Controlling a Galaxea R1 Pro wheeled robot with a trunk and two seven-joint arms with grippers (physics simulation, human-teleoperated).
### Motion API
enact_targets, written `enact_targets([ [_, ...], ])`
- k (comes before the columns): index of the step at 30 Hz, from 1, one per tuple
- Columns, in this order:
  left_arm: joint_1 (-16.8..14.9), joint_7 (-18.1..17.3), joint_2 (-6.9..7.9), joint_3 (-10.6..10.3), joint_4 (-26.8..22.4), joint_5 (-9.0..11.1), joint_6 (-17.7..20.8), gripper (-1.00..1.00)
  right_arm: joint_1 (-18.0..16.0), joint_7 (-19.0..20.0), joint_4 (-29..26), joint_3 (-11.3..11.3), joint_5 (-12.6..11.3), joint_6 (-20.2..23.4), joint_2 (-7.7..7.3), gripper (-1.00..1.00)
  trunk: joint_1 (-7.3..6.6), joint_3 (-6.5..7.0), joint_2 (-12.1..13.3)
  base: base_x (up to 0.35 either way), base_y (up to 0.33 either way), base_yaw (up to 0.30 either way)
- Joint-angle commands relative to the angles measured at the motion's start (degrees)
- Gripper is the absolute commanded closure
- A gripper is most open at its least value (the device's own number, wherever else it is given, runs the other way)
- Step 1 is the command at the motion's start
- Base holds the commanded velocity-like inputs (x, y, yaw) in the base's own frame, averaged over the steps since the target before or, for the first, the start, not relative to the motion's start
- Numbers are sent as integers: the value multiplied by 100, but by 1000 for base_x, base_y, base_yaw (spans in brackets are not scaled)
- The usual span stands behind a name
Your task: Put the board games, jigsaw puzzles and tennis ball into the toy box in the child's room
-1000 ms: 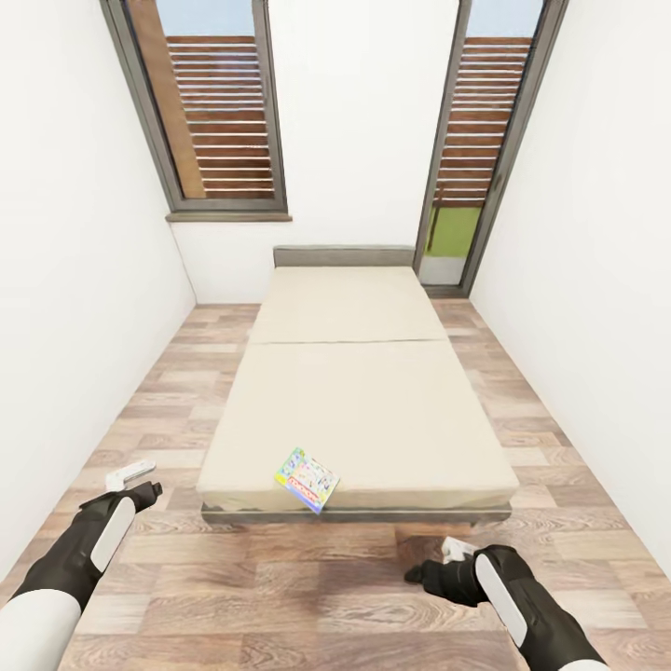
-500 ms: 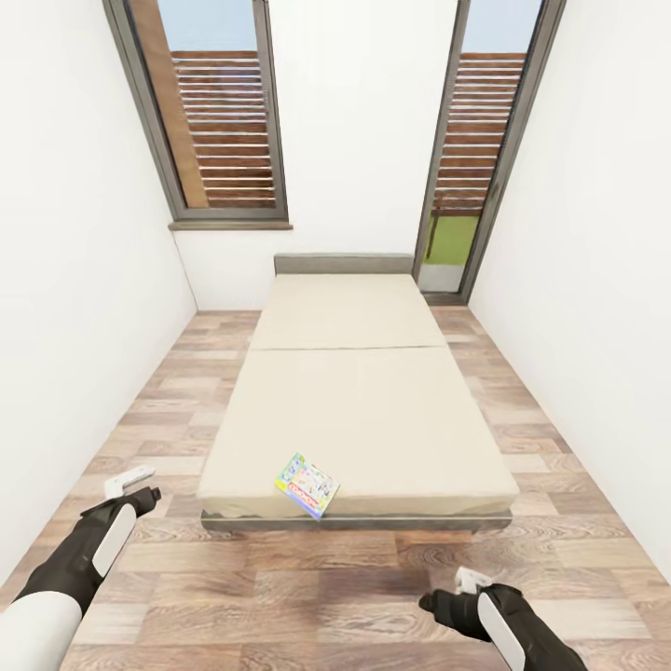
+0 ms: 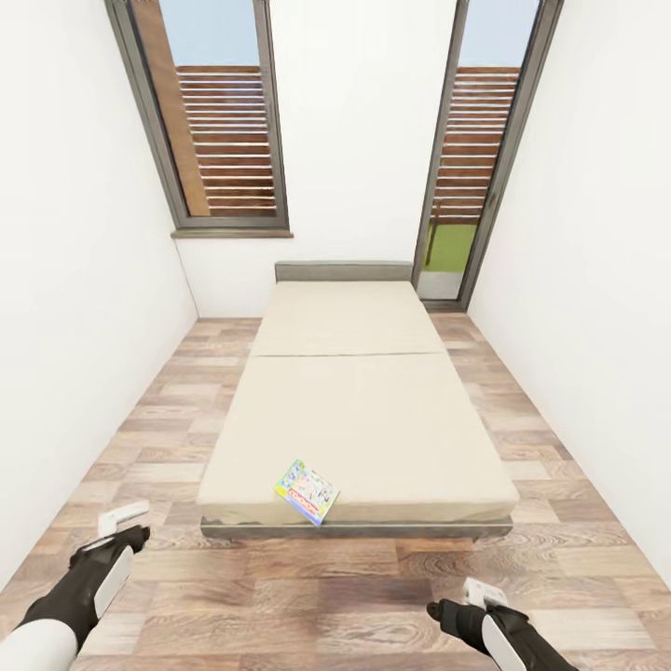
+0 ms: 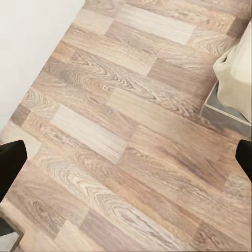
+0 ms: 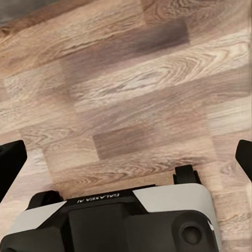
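Observation:
One board game (image 3: 308, 491), a flat box with a green border and a red logo, lies skewed at the front edge of the cream bed (image 3: 359, 410) in the child's room. My left gripper (image 3: 126, 524) hangs open over the wood floor, left of the bed's front corner (image 4: 235, 79). My right gripper (image 3: 469, 602) is open too, low over the floor in front of the bed. In both wrist views the dark fingertips (image 4: 9, 165) (image 5: 10, 163) stand wide apart with nothing between them. The table, toy box, jigsaw puzzles and tennis ball are out of view.
White walls close in on both sides of the bed, leaving strips of wood-plank floor (image 3: 149, 419). Behind the grey headboard (image 3: 343, 271) are a window and a glass door with brown shutters (image 3: 228, 140). My own base (image 5: 121, 220) shows under the right wrist.
Both arms have dropped lower and back toward me. The view has shifted a little, so the headboard sits lower in the picture. The board game has not moved on the bed.

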Motion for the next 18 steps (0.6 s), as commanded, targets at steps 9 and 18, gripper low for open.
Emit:
enact_targets([
  [9,21,20,-6,-46,1395,-670,-1069,-100,-3,-5,211,36,-33,-321,-9,-100,3,76,-11,0,0,0],
  [18,77,15,-34,-97,2442,-1040,-2159,-100,-3,-12,409,34,-36,-491,-6,-100,3,162,-11,0,0,0],
])
